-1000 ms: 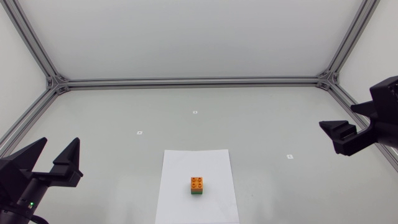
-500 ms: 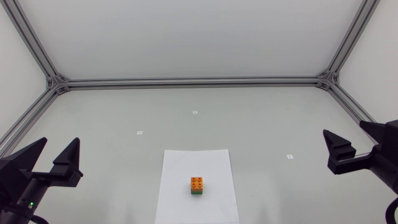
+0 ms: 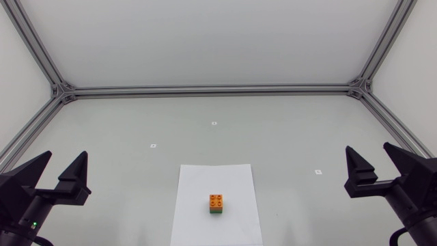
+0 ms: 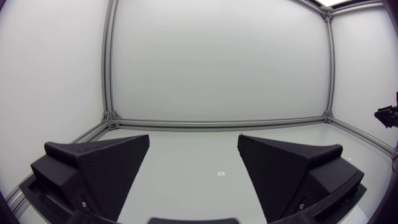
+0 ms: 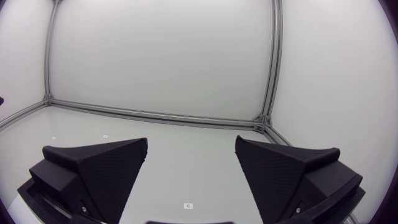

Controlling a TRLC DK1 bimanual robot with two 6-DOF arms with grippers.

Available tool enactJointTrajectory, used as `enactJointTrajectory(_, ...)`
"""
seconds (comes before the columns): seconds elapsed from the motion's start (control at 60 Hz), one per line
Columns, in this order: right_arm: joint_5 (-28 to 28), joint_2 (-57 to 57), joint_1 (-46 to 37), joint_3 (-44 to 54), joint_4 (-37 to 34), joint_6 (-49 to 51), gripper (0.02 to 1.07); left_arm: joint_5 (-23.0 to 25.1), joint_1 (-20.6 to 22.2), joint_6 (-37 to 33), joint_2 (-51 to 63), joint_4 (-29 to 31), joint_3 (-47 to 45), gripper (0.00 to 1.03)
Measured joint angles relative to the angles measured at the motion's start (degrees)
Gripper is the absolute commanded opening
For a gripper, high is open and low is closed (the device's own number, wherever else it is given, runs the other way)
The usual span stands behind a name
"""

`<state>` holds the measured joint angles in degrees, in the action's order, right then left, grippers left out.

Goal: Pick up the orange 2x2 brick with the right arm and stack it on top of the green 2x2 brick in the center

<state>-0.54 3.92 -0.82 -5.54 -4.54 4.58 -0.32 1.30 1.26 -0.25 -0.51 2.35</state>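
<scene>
The orange 2x2 brick [image 3: 216, 201] sits squarely on top of the green 2x2 brick [image 3: 217, 212], only a green strip showing beneath it, on a white paper sheet [image 3: 198, 219] at the table's front middle. My right gripper [image 3: 374, 167] stands open and empty at the right edge, well away from the stack. At the left edge my left gripper [image 3: 59, 171] is also open with nothing in it. Each wrist view shows its own spread fingers, left [image 4: 193, 171] and right [image 5: 191, 171], and bare table ahead; the bricks are in neither.
Small white markers dot the table [image 3: 214, 124], [image 3: 153, 145], [image 3: 317, 171]. An aluminium frame [image 3: 212, 89] runs along the back and slants down both sides. My right arm's tip [image 4: 387, 114] shows far across the table in the left wrist view.
My right gripper has drawn back and down toward the right front edge and turned so both fingers point at the back wall. The stack and the left arm stay still.
</scene>
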Motion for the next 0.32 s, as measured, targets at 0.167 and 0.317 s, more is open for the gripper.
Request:
enactJointTrajectory(0.167, 0.39, -3.3, 0.42, 4.17, 3.54, -2.75, 1.02, -0.02, -0.02, 0.0, 0.0, 0.02, 0.0, 0.99)
enactJointTrajectory(0.317, 0.42, -3.61, 0.42, 4.17, 3.54, -3.1, 1.02, -0.02, -0.02, 0.02, 0.0, 0.02, 0.0, 0.99)
